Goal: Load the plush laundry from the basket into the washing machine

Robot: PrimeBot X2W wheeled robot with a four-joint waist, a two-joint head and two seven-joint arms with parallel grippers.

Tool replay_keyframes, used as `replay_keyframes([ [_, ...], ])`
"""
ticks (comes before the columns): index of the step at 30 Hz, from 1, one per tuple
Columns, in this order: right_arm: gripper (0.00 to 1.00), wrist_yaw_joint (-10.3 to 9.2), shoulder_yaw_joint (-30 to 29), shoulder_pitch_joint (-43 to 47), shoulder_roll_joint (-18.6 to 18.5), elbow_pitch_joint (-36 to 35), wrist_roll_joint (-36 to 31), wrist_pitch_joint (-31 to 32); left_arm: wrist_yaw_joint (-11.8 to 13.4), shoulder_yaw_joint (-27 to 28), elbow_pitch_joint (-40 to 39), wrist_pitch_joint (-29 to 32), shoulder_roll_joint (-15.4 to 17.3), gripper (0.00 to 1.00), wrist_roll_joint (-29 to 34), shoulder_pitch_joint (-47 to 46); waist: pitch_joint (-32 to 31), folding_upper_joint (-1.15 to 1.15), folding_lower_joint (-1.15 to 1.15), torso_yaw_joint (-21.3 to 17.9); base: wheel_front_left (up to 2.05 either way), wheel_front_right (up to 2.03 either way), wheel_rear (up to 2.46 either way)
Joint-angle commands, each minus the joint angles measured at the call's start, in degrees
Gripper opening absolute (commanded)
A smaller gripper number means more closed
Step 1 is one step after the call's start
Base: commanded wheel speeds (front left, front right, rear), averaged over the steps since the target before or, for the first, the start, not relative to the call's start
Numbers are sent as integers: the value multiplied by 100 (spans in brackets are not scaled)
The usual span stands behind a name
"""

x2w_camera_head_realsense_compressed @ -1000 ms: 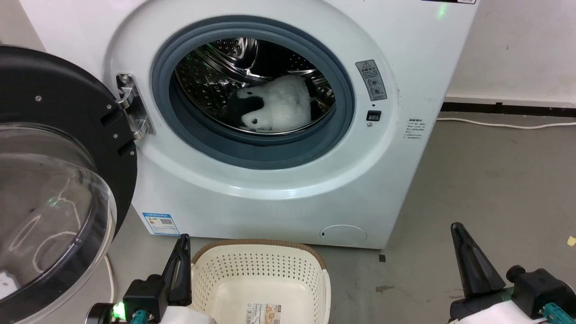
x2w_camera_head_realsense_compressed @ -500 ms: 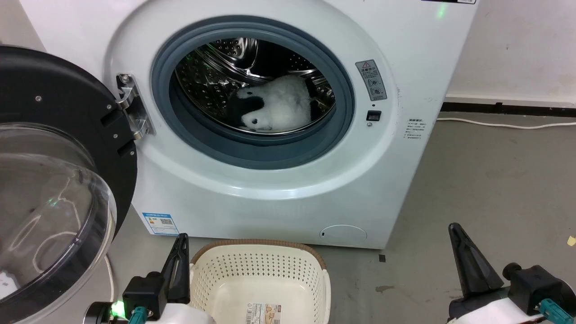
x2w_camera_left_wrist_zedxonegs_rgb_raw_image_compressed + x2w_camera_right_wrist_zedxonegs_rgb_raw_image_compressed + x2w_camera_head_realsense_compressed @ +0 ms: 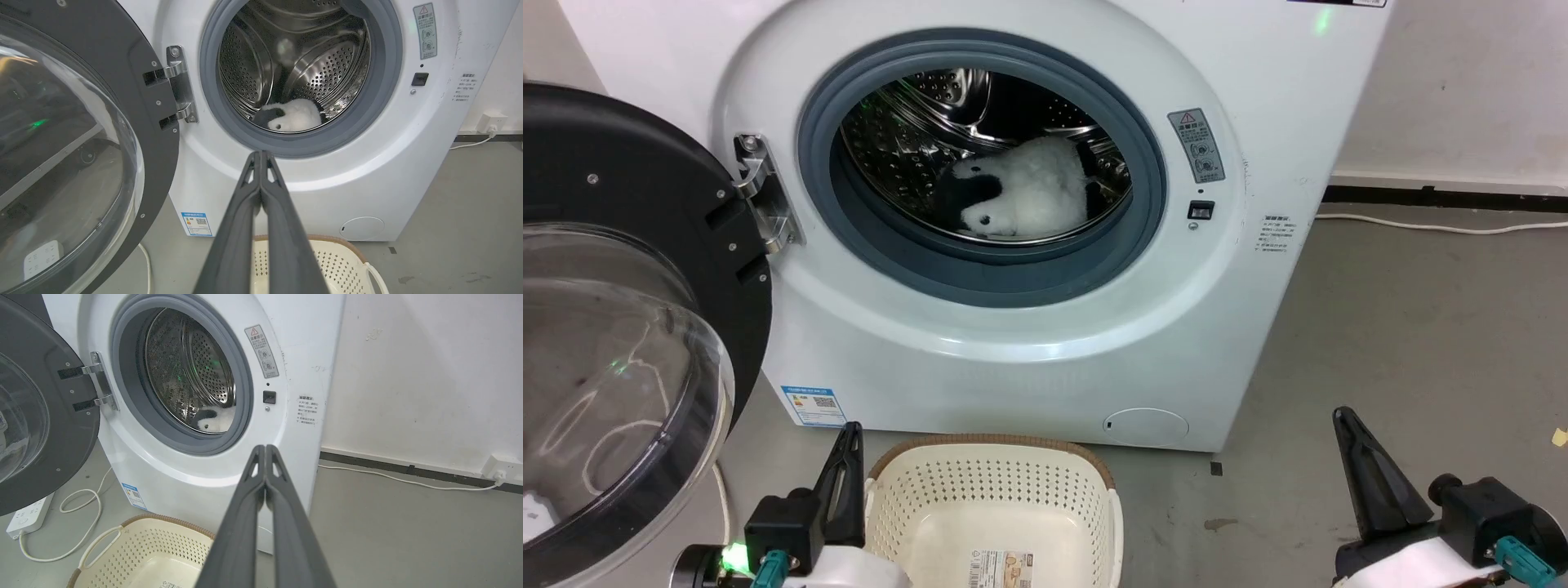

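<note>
Both left end effector (image 3: pixel 260 155) and right end effector (image 3: pixel 265 449) closed, empty; plush laundry (image 3: pixel 1031 196) in washing machine (image 3: pixel 1013 384)

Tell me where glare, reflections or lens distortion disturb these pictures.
Head view: pale reflections streak the clear door, and the drum glints. Left wrist view: the door mirrors the room, with a green spot; the left gripper looms large near the lens. Right wrist view: a green glint sits in the drum, and the washing machine looks tilted.

Grey floor (image 3: pixel 1405 327): washing machine (image 3: pixel 1029 376) stands on it, basket (image 3: pixel 988 482) just in front (white cable (image 3: pixel 1454 229) by wall).
</note>
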Motion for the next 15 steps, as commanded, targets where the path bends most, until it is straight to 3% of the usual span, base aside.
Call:
replay_keyframes([
  [1, 0, -2, 4, -85, 17, 17, -50, 23, -44, 42, -27, 23, -31, 0, 46, -79, 0, 0, 0, 0, 0, 0, 0],
  [15, 0, -3, 8, -123, 24, 24, -111, 187, -114, 148, -65, 186, -84, 0, 160, -106, 0, 0, 0, -4, 0, 0, 0],
])
